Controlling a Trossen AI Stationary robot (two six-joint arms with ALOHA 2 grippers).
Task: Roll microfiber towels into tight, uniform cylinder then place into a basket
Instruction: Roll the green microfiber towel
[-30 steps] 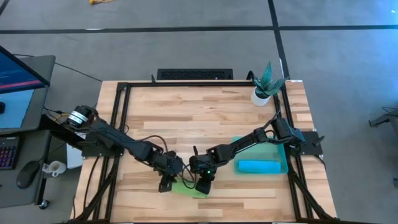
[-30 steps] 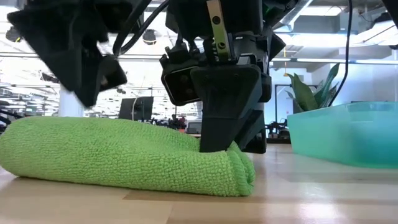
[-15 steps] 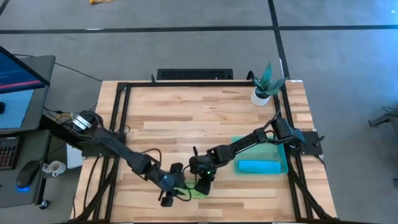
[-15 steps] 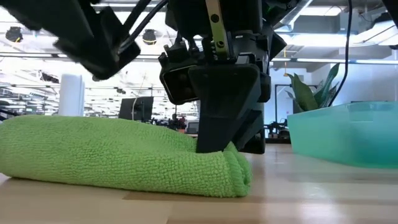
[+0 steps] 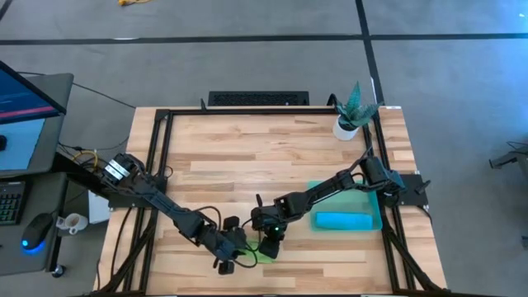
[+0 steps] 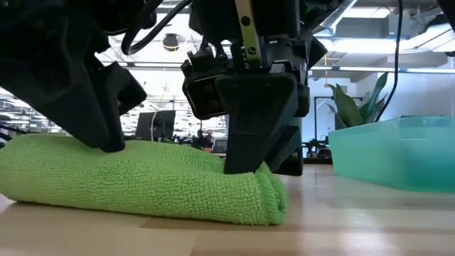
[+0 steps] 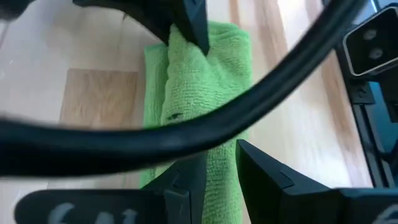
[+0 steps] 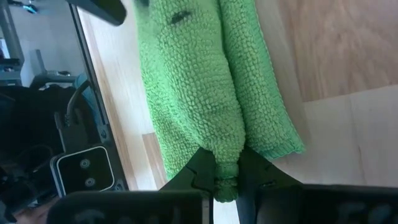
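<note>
I note the right tool pinching the rolled green towel end; left tool straddles its other end, jaws narrowed.

1. Even, bright overhead light fell on the counter, with only soft shadows.
2. In the low view, ceiling lights glared at 12 o'clock; the backlit arms were near-black.
3. A blurred cable crossed the left wrist view.

Robotics lab, framed workbench, monitor
</note>
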